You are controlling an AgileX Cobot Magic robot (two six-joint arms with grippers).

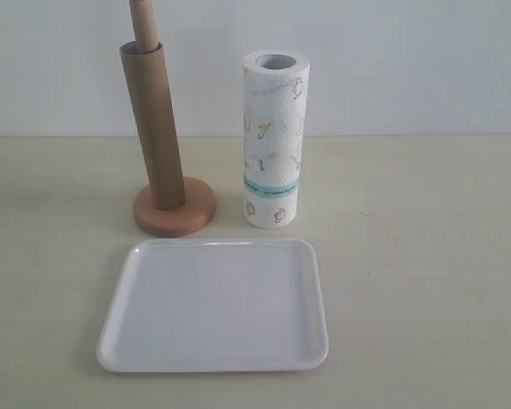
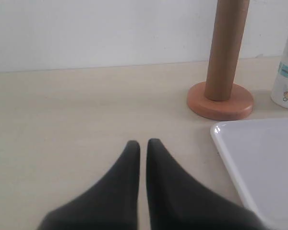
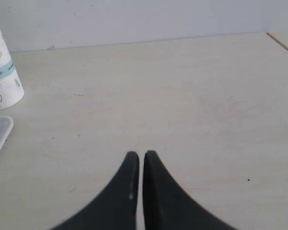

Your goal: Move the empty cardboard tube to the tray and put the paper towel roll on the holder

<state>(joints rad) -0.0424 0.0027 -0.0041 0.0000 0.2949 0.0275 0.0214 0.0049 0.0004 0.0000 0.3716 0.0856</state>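
Tube (image 1: pixel 156 128) over holder (image 1: pixel 175 215) pole | roll (image 1: pixel 274 136) band text illegible | left tool (image 2: pixel 143 142), right tool (image 3: pixel 138 153) — clenched

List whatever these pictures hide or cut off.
Exterior view: the pole of the holder is cut by the top edge, and the rest is hidden inside the empty cardboard tube.
Left wrist view: the paper towel roll and the tray are cut by the frame edges.
Exterior view: lettering on the roll's teal band is too small to read.
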